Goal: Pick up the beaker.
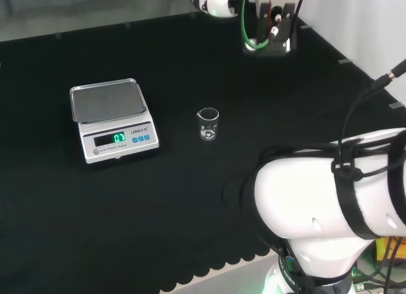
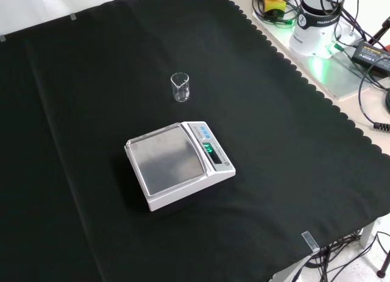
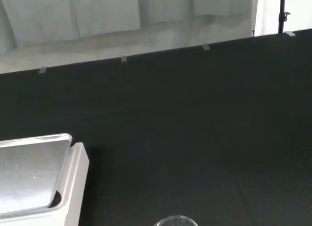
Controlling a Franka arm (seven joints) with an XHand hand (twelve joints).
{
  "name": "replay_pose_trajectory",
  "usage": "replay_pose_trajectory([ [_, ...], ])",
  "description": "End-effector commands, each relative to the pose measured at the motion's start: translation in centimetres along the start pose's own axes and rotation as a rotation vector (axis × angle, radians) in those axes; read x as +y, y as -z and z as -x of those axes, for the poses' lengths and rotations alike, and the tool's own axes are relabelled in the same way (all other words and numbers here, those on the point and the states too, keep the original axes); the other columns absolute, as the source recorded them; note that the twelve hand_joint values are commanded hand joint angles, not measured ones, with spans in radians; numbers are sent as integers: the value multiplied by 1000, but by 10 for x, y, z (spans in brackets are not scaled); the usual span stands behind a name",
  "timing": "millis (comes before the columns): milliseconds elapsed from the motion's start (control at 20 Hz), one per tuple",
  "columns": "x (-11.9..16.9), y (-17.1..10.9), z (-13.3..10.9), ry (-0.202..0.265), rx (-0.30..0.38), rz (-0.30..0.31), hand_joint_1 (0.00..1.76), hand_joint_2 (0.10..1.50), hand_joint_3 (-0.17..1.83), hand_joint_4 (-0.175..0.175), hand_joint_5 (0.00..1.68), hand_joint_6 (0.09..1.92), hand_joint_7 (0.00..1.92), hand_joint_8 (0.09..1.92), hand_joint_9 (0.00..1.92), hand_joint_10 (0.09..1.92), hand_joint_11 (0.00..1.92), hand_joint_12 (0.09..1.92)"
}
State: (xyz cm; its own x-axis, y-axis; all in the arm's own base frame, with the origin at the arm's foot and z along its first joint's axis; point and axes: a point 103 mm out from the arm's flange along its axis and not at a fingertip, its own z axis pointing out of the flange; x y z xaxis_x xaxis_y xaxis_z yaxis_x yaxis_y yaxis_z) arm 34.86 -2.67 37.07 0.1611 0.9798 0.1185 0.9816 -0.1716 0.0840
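A small clear glass beaker (image 1: 208, 124) stands upright on the black cloth near the middle of the bench, and it looks empty. In the front view the beaker (image 2: 180, 88) stands just beyond the scale. Its rim (image 3: 175, 221) barely shows at the edge of the wrist view. Part of the hand (image 1: 216, 2), black and white with cables, hangs at the top edge of the head view. It is well beyond the beaker and apart from it. It is open and empty.
A white digital scale (image 1: 111, 119) with a steel pan and a lit green display sits left of the beaker in the head view. It also shows in the front view (image 2: 177, 163) and the wrist view (image 3: 34, 177). The arm's white link (image 1: 330, 205) bulks at lower right.
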Motion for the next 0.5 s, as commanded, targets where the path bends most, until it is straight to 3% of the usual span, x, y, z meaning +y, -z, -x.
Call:
replay_pose_trajectory([
  [50,8,-61,10,-13,17,-63,43,978,255,-25,152,87,0,375,0,583,0,1428],
  [150,11,-73,9,-15,4,-86,44,979,255,-26,153,87,0,377,0,584,0,1429],
  [250,13,-86,14,-45,47,-98,45,979,254,-26,154,87,0,378,0,584,0,1429],
  [500,19,-118,3,-40,1,-163,47,980,253,-28,157,87,0,384,0,586,0,1430],
])
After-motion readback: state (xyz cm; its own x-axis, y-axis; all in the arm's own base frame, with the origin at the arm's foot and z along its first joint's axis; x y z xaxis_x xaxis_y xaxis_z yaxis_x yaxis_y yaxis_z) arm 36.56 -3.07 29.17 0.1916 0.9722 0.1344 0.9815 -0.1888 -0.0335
